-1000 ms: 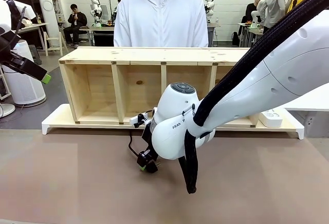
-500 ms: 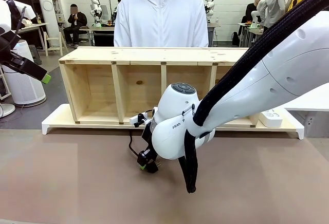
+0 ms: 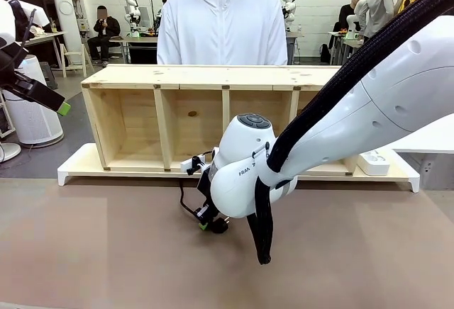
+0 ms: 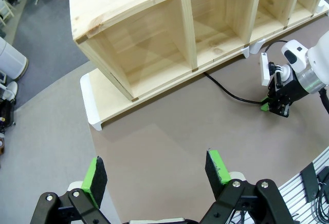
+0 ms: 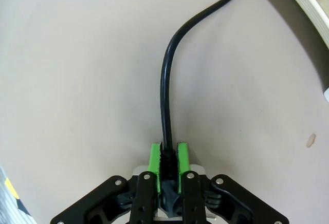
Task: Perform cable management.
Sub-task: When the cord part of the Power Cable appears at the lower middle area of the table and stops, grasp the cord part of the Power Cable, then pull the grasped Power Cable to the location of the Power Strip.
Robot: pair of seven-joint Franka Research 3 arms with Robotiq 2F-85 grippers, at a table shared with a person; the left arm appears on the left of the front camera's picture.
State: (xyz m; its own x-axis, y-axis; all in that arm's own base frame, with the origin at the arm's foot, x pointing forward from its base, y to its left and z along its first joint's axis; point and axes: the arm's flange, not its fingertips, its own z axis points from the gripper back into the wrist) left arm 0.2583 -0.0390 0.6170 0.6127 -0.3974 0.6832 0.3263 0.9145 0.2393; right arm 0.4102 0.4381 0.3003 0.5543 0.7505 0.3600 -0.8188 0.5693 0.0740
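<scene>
The cable (image 5: pixel 167 80) is a thin black cord lying on the brown table. It runs from under the wooden shelf (image 3: pixel 213 76) toward the table's middle. My right gripper (image 5: pixel 168 154) is shut on the cable just behind its thick plug, with the cord squeezed between the green pads. In the front view the right gripper (image 3: pixel 211 222) is low over the table, with the cable (image 3: pixel 183 199) curving up to the shelf base. From the left wrist view, the cable (image 4: pixel 229 93) and right gripper (image 4: pixel 272 106) lie far right. My left gripper (image 4: pixel 157 170) hangs open and empty, high at the left (image 3: pixel 62 107).
A person in a white jacket (image 3: pixel 221 25) stands behind the shelf. A white power strip (image 3: pixel 374 161) rests on the shelf's base board at the right. My right arm with its thick black hose (image 3: pixel 264 217) crosses the table's right half.
My right gripper's fingers have closed on the cable just behind its plug and shifted slightly right. The left arm has stayed still.
</scene>
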